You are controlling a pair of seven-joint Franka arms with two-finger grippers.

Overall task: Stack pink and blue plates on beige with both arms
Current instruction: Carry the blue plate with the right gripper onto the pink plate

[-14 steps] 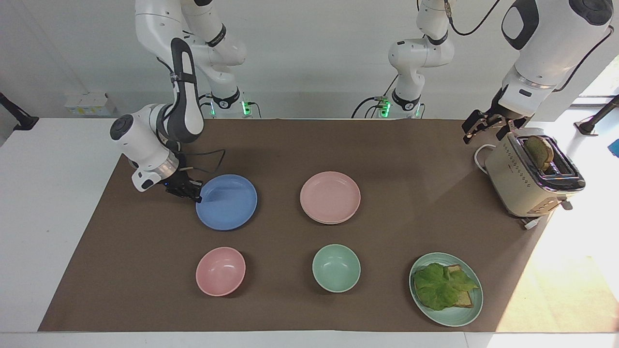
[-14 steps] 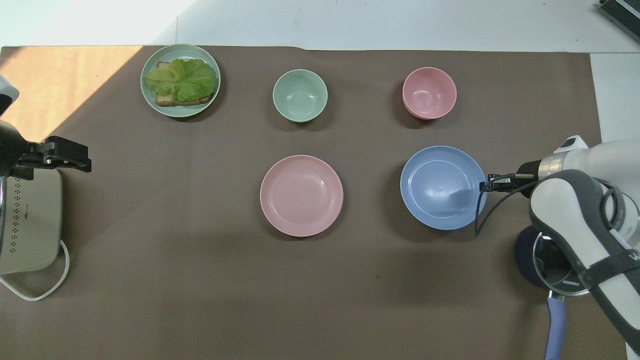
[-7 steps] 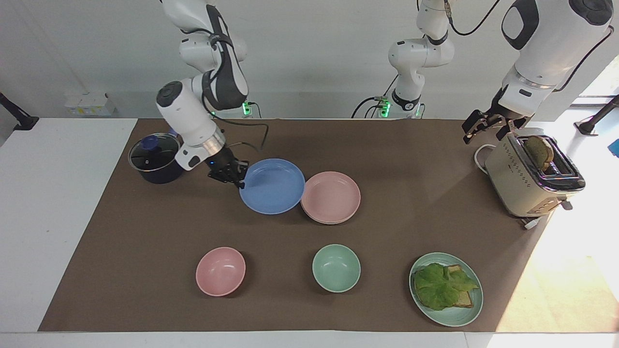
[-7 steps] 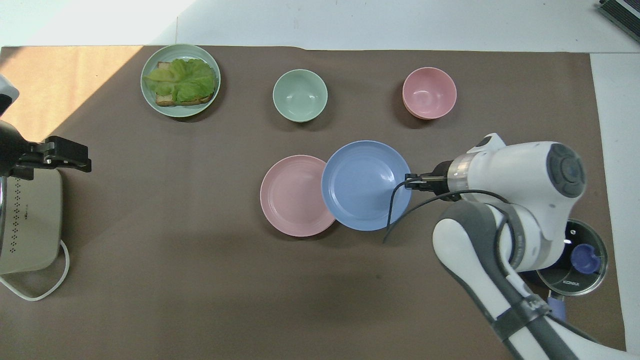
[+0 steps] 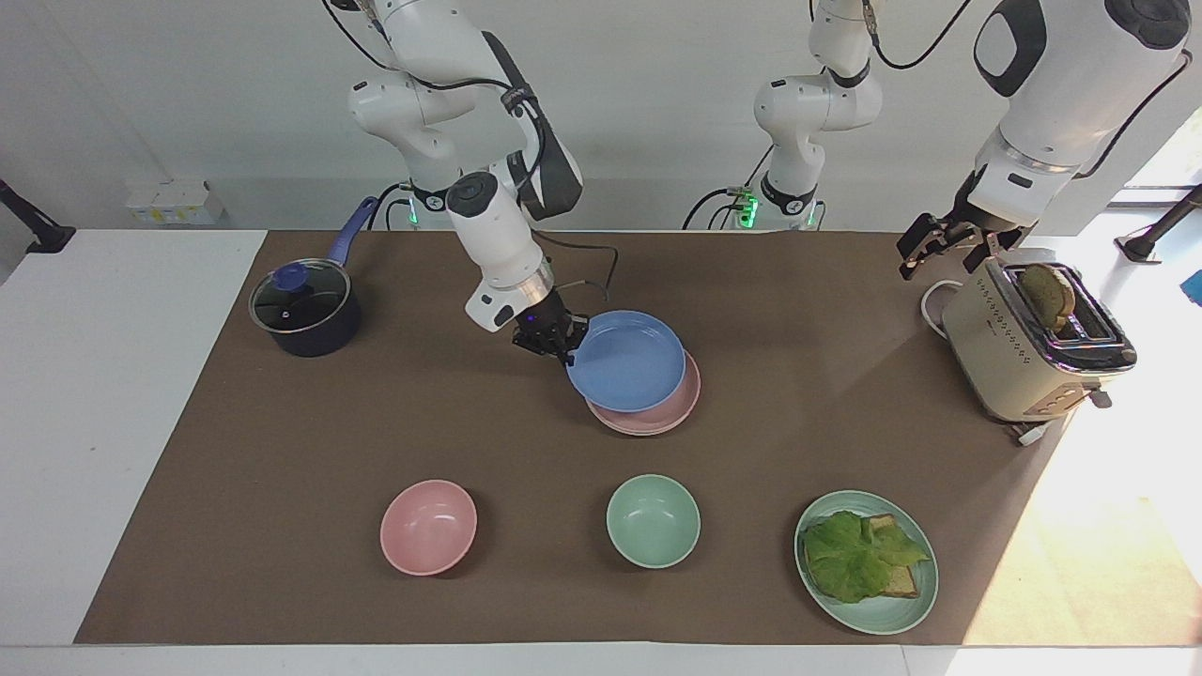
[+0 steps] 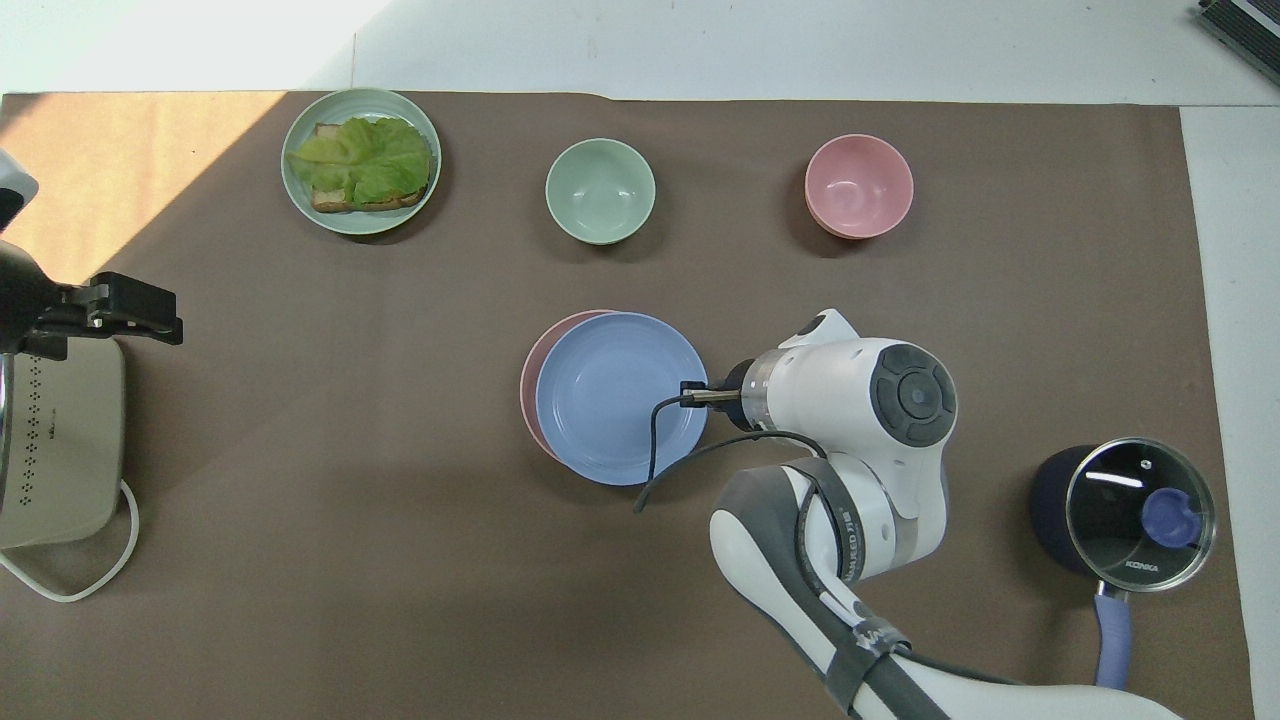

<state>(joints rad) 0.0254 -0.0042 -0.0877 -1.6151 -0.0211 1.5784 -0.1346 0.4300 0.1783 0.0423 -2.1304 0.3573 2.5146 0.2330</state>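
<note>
Right hand was clamped on the rim of the blue plate, at the edge toward the right arm's end of the desk. The plate was held up in the air, roughly level, over the pink plate. In the facing view only a crescent of pink showed past the blue plate's rim; in the overhead view a thin pink sliver showed at the edge toward the left arm's end. Whether the blue plate touched the pink one could not be told. A pale edge showed under the pink plate in the facing view, but whether that was the beige plate could not be told.

Left hand hung just above the toaster at the left arm's end of the desk, fingers apart and holding nothing. That arm waited. A slice of toast stood in the toaster's slot.

Farther from the robots than the plates: pink bowl, mint-green bowl, and a mint-green plate carrying lettuce on bread, in a row, well apart from one another. A dark saucepan with a glass lid and blue handle sat near the right arm's end. All rested on a brown mat over the white desk.
</note>
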